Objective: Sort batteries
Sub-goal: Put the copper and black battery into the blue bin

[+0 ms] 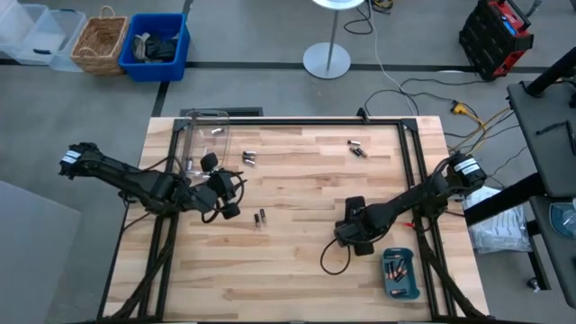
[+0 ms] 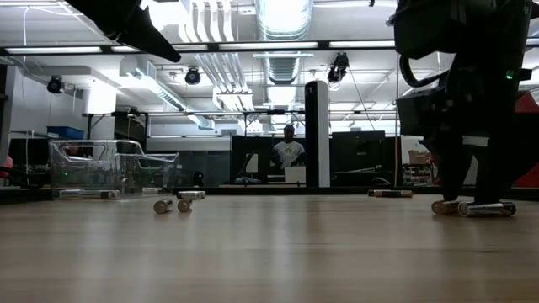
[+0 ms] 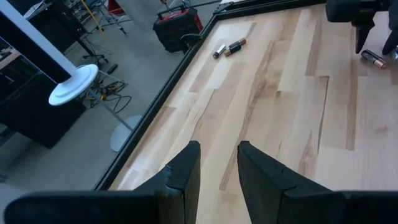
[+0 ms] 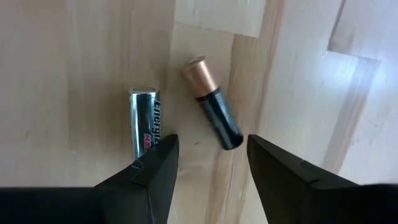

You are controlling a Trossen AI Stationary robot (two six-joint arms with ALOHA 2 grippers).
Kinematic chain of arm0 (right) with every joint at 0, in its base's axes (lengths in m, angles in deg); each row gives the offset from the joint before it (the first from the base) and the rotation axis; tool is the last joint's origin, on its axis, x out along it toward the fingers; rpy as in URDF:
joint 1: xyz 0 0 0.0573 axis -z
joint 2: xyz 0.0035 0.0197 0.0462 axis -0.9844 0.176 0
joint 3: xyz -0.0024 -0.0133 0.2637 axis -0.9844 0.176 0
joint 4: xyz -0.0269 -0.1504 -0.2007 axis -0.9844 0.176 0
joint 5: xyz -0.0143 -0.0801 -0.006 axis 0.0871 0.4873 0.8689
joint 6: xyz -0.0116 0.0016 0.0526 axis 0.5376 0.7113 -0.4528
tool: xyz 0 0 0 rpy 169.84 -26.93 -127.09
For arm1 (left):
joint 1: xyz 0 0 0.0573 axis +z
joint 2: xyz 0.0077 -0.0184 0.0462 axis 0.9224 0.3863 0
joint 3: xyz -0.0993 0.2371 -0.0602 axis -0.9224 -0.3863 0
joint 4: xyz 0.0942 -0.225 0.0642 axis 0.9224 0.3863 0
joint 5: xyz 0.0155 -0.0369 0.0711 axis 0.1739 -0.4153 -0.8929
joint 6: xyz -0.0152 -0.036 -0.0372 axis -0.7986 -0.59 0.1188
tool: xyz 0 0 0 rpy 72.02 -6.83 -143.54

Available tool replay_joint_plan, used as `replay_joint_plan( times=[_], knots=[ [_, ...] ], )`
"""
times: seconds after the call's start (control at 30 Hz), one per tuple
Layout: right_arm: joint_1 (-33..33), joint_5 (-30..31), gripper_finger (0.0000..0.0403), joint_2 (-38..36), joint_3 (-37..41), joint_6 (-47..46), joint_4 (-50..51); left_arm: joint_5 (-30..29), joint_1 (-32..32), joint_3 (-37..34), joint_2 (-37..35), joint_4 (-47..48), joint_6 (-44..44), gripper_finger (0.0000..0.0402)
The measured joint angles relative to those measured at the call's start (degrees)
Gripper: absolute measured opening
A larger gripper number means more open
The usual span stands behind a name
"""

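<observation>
Batteries, small hard metal cylinders, scattered flat across pale wooden butcher-block table (image 1: 297, 261): silver-jacketed cell (image 4: 144, 122) and black cell with coppery cap (image 4: 211, 104) just beside each other under right gripper (image 4: 208, 163), another pair (image 3: 229, 47) near far edge, more by clear plastic box (image 1: 203, 137), several already in teal rectangular tray (image 1: 401, 274). Light, stiff, smooth, likely to roll or squirt out of a pinch, judging by shape. Best taken across mid-body, fingers square to long axis, one cell at a time. Right jaws spread wide just above the two cells, holding nothing. Left gripper (image 3: 216, 171) beside the box, narrowly parted, empty
</observation>
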Motion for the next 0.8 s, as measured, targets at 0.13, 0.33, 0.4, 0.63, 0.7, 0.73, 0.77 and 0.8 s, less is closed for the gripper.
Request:
replay_joint_plan(
  times=[0.13, 0.33, 0.4, 0.63, 0.7, 0.73, 0.77, 0.8],
  knots=[
    [0.0, 0.28, 0.0176, 0.92, -0.18, 1.07, -0.21, 0.0, 0.0, 0.0, 0.0, -0.02, 0.02, 0.0087],
    [0.98, 1.44, 0.0164, 0.57, -0.38, 3.37, -0.55, 0.0, 0.0, 0.0, 0.0, -0.11, 0.02, 0.0087],
    [1.68, 1.75, 0.0166, 0.57, -0.61, 4.4, -0.89, 0.0, 0.0, -0.01, 0.0, -0.11, 0.02, 0.0087],
    [3.54, 2.56, 0.0171, 1.82, -1.05, 8.42, -2.66, 0.0, 0.0, 0.0, -0.01, -0.1, 0.02, 0.0087],
    [3.69, 2.27, 0.0163, 2.28, -1.19, 9.75, -2.77, -0.01, 0.0, -0.01, 0.06, -0.11, 0.02, 0.0087],
    [3.71, 2.35, 0.0159, 2.3, -1.26, 10.49, -2.77, 0.0, 0.0, -0.01, 0.12, -0.07, 0.02, 0.0087],
    [3.77, 2.5, 0.0154, 2.34, -1.36, 10.67, -2.74, 0.0, 0.0, -0.02, 0.25, -0.11, 0.02, 0.0087],
    [4.05, 2.43, 0.0149, 2.39, -1.66, 10.1, -2.57, 0.0, 0.0, -0.02, 0.29, -0.11, 0.02, 0.0087]
  ],
)
